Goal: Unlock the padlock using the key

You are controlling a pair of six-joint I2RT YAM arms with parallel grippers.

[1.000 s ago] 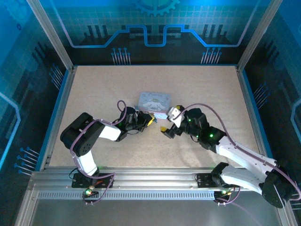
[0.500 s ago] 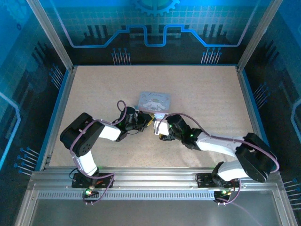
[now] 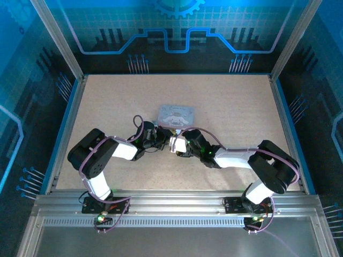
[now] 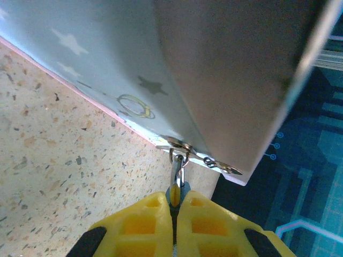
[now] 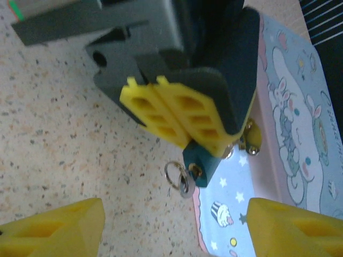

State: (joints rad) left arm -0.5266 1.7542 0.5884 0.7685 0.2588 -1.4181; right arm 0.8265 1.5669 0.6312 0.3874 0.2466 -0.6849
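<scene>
Here the left gripper (image 4: pixel 175 201) is clenched on the padlock (image 5: pixel 202 167), a small teal block whose metal shackle passes through the hasp (image 4: pixel 179 145) of the tin (image 5: pixel 289 139). The key (image 5: pixel 185 186), on a thin wire ring (image 5: pixel 172 174), sits at the padlock's 8 o'clock, touching it. The right gripper (image 5: pixel 174 210) is released, its fingers wide apart and grasping nothing. Both arms reach low toward the middle of the table (image 3: pixel 241 107), with the tin at their 12 o'clock. Its lid carries a long-eared cartoon figure and stars.

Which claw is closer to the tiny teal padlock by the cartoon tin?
Left. The left gripper pinches the tiny teal padlock; the right gripper hovers open nearby, not touching.
</scene>
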